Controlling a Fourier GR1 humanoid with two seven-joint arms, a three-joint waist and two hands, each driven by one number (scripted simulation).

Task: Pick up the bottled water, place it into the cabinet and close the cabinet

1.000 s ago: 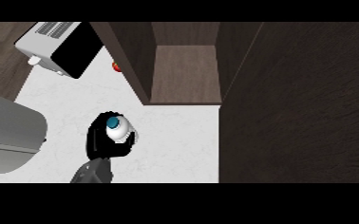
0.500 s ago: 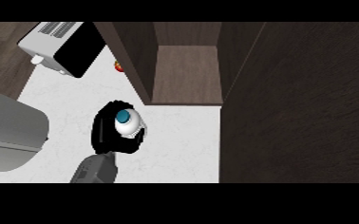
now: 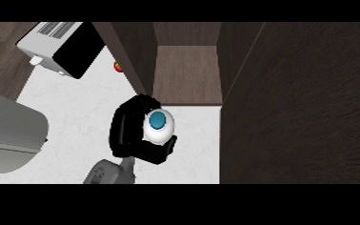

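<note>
Head view: one hand [image 3: 130,136], side unclear, is curled round the bottled water [image 3: 159,126], blue cap up, carried over the white counter [image 3: 77,105] just short of the cabinet [image 3: 184,74] opening. Risk: bottle clips the left cabinet wall [image 3: 141,52] going in, since the hand sits right by that edge; open door [image 3: 295,105] crowds the right. Cabinet shelf looks bare. Toaster [image 3: 60,47] well apart.
</note>
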